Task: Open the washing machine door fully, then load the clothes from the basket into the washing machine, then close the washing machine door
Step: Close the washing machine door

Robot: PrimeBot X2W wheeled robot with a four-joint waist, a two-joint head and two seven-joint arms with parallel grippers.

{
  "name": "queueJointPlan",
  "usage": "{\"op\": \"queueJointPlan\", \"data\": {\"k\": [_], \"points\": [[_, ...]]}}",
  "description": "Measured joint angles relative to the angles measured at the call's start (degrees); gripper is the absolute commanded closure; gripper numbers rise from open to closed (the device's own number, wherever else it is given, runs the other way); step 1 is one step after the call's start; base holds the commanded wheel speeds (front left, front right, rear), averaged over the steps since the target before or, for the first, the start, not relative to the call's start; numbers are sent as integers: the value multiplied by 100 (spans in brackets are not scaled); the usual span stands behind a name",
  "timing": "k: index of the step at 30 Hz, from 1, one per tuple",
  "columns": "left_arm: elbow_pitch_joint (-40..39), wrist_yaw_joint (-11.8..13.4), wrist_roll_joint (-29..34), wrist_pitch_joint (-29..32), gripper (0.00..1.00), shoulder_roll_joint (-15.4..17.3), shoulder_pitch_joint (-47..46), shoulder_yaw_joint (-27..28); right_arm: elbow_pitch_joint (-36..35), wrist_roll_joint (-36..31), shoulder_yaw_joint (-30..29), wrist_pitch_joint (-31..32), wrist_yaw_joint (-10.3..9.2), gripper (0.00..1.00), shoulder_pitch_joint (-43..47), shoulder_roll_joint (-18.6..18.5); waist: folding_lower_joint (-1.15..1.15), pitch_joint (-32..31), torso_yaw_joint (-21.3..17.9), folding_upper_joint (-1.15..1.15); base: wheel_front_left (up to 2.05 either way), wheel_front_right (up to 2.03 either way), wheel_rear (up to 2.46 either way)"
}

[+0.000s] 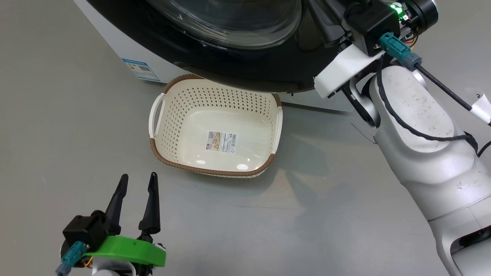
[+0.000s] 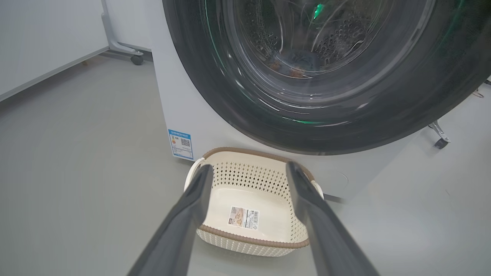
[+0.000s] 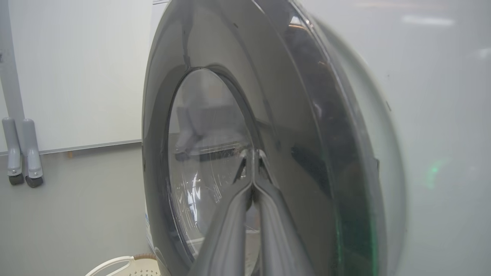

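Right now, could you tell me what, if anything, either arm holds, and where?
Nothing is held: left jaws stand open, empty; right jaws shut, empty, before the glossy black round door.

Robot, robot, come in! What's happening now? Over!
Left end effector open, near empty cream perforated plastic basket. Right end effector shut at glossy black round washer door. Blue printed clothes inside drum. Nothing blocking.
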Motion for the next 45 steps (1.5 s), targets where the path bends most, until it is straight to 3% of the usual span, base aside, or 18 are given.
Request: {"op": "queueJointPlan", "data": {"k": [28,45], "points": [[-81,0,7,0,0,0,36,1,51,-116,-242,0,41,100,-162,-63,0,170,-63,0,0,0,0],[-113,-1,-9,0,0,-1,26,-201,277,-274,-502,-2,94,100,-689,-455,0,537,110,0,0,0,0]]}}
